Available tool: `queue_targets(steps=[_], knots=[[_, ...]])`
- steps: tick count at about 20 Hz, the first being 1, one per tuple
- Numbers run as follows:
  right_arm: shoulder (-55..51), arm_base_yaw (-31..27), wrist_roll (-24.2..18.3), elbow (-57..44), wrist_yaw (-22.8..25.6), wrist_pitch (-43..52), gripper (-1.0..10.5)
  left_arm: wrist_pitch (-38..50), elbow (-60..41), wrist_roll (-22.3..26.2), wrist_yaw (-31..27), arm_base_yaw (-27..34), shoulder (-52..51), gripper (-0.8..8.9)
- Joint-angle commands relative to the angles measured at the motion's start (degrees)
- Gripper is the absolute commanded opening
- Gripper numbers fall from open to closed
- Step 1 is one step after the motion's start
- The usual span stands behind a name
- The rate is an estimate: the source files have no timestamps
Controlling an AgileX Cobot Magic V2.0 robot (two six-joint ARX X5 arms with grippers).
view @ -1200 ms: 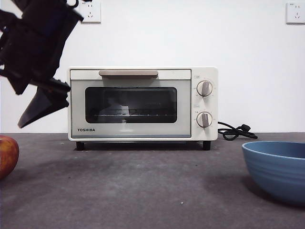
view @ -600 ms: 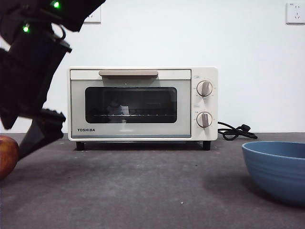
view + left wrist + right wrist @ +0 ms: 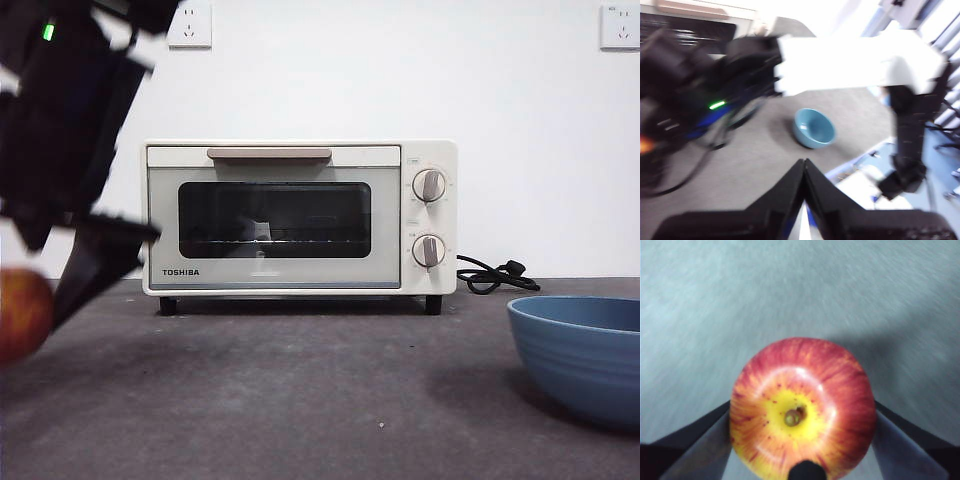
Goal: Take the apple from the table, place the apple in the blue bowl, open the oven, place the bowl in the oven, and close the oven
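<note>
While the right gripper (image 3: 801, 440) clamps the apple (image 3: 802, 407) between its two jaws at the table's (image 3: 300, 390) left edge, the apple shows blurred beside the dark arm in the front view. The oven (image 3: 300, 218) stands at the rear centre, door shut. The blue bowl (image 3: 580, 355) sits empty at the front right edge. The left gripper (image 3: 804, 167), jaws pressed together, holds nothing
</note>
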Motion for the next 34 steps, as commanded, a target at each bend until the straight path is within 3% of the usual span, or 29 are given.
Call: queue_targets(steps=[1, 6, 10, 14, 19, 25, 28, 34], knots=[[-5.9, 0.11, -3.26, 0.0, 0.9, -2.95, -0.1, 0.22, 0.15, 1.81, -2.58, -0.11, -0.31, -0.05], [-16.59, 0.04, -6.56, -0.04, 8.81, -17.11, -0.1, 0.22, 0.15, 3.3, -9.57, -0.11, -0.2, -0.05], [-25.09, 0.0, -6.75, -1.07, 15.87, -26.67, -0.1, 0.22, 0.15, 5.51, -15.32, -0.11, 0.39, -0.05], [-33.73, 0.02, -6.78, -4.26, 17.14, -30.53, -0.1, 0.22, 0.13, 10.38, -17.11, -0.11, 2.43, -0.05], [-50.93, -0.02, -3.89, -23.93, 21.49, -24.59, -0.1, 0.22, 0.13, 11.74, -17.09, -1.07, 6.21, -0.05], [-73.79, -3.08, 7.91, -52.7, 28.26, -14.71, -0.1, 0.22, 0.13, 9.57, -16.87, -3.85, 9.7, -0.05], [-81.72, -6.62, 10.75, -62.71, 26.4, -10.95, -0.1, 0.22, 0.13, 9.44, -16.59, -4.61, 9.81, -0.05], [-85.29, -14.43, 9.88, -73.75, 17.64, -6.01, -0.1, 0.22, 0.13, 9.38, -16.57, -5.35, 9.79, -0.05]])
